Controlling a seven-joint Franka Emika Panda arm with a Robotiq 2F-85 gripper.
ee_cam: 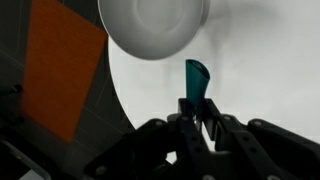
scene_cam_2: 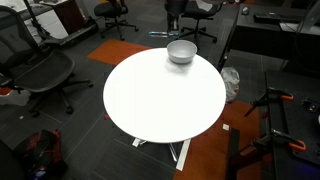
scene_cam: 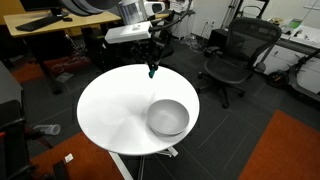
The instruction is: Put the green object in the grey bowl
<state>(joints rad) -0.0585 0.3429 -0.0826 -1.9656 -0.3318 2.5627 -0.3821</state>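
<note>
**Green stick clamped in the gripper above the table, bowl apart from it on the top**

I start from the round white table [scene_cam: 115, 115], which fills the middle in both exterior views [scene_cam_2: 160, 100]; its top is plain white and, of the things I name here, only the bowl sits on it. Beside the table the floor is dark, with an orange carpet patch [scene_cam: 285, 150] by its foot; the wrist view shows the same orange [ee_cam: 65, 75] past the table's rim. A black office chair [scene_cam: 235, 55] stands off the table, well apart from it.

The grey bowl [scene_cam: 168, 117] sits upright on the table, off its centre toward the rim [scene_cam_2: 181, 51]; in the wrist view its round hollow [ee_cam: 155, 25] lies nearer the table's edge than the stick.

My gripper [scene_cam: 151, 58] hangs over the table top, to the side of the bowl; in the wrist view its fingers [ee_cam: 198, 108] are clenched around the lower end of the green object [ee_cam: 196, 82]. The stick [scene_cam: 152, 71] points down toward the table, well apart from the bowl; its tip does not touch the top.
</note>
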